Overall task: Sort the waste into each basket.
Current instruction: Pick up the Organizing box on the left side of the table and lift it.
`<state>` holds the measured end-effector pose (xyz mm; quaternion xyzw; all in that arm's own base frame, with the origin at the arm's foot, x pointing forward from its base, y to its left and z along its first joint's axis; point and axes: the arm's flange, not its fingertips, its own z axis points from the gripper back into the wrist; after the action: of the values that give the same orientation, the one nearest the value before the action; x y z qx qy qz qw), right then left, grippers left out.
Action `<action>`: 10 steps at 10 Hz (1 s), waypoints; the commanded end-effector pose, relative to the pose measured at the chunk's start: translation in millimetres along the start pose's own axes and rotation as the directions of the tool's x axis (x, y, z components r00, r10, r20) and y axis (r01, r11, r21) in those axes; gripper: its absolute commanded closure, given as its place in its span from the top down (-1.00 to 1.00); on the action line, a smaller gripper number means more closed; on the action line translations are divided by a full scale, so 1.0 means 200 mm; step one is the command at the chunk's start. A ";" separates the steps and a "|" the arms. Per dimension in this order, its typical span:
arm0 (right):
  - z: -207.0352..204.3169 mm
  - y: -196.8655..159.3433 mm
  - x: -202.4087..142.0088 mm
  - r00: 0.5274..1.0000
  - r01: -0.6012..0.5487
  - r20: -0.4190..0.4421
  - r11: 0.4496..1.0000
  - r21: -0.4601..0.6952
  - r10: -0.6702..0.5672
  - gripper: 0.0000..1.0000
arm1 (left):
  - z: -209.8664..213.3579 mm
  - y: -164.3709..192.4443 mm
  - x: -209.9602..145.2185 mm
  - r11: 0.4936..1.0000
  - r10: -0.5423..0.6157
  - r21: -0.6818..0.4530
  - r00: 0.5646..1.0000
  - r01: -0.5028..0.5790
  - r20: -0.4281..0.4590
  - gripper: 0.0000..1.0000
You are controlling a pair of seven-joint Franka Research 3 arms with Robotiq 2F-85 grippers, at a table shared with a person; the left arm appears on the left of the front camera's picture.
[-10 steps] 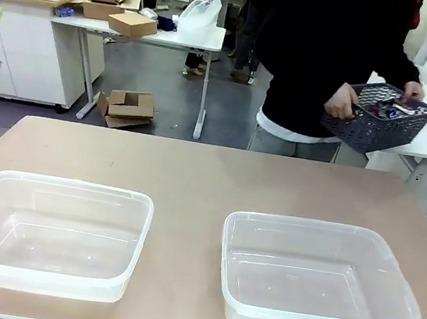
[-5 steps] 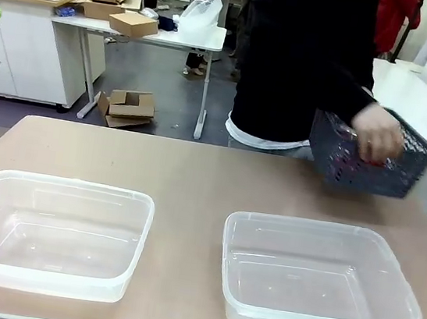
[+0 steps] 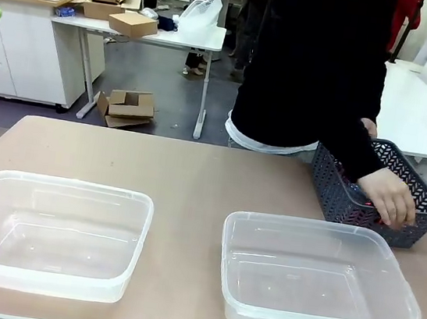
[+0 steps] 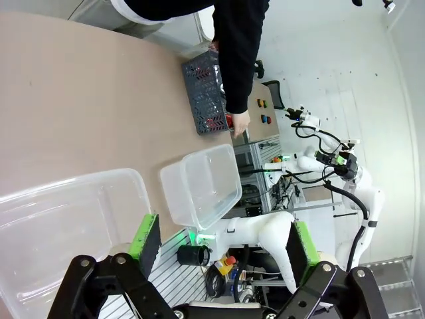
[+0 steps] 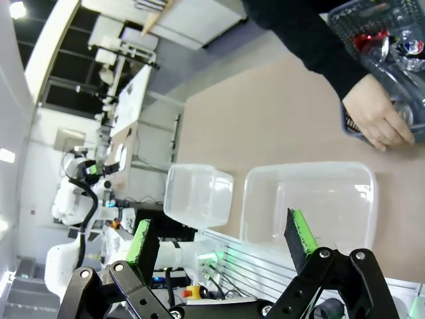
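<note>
The dark slate-blue basket [image 3: 336, 198] stands on the table's far right, and a person's hand [image 3: 388, 200] rests on its near rim. Red wrappers [image 5: 368, 41] and clear bottles [image 5: 398, 80] lie inside it; red also shows through its lattice [image 4: 216, 123]. Two transparent tubs sit side by side near me with nothing in them, the left tub [image 3: 61, 183] and the right tub [image 3: 307, 224]. My left gripper [image 4: 220, 239] hangs open high up, to the left of the left tub [image 4: 66, 199]. My right gripper [image 5: 220, 236] is open high up, to the right of the right tub [image 5: 309, 169].
The person in a black top stands at the far edge, leaning over the basket. Bare brown tabletop [image 3: 196, 173] stretches between the tubs and the far edge. Desks and cardboard boxes [image 3: 127, 109] stand on the floor beyond.
The person has lowered the dark basket from chest height onto the table's far right corner, with a hand still on it. The tubs have not moved.
</note>
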<state>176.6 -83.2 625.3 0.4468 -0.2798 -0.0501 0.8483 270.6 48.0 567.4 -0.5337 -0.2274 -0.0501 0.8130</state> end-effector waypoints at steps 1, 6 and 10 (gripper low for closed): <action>0.00 0.02 0.01 1.000 -0.021 0.000 1.000 0.022 0.021 1.00 | 0.00 0.00 0.02 0.999 -0.027 -0.023 1.000 0.027 0.003 1.00; 0.00 0.00 0.00 1.000 -0.001 0.001 1.000 -0.003 0.001 1.00 | 0.00 0.00 0.00 1.000 -0.001 0.000 1.000 0.001 0.002 1.00; -1.24 0.51 -0.22 0.940 -0.225 -0.294 0.963 -0.146 0.175 1.00 | 0.68 0.03 0.00 0.848 -0.015 0.528 0.998 0.047 -0.065 1.00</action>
<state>224.4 99.4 609.4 0.3853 -0.2010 0.0568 0.8988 242.2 142.2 596.6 -0.3385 -0.2331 -0.0056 0.9116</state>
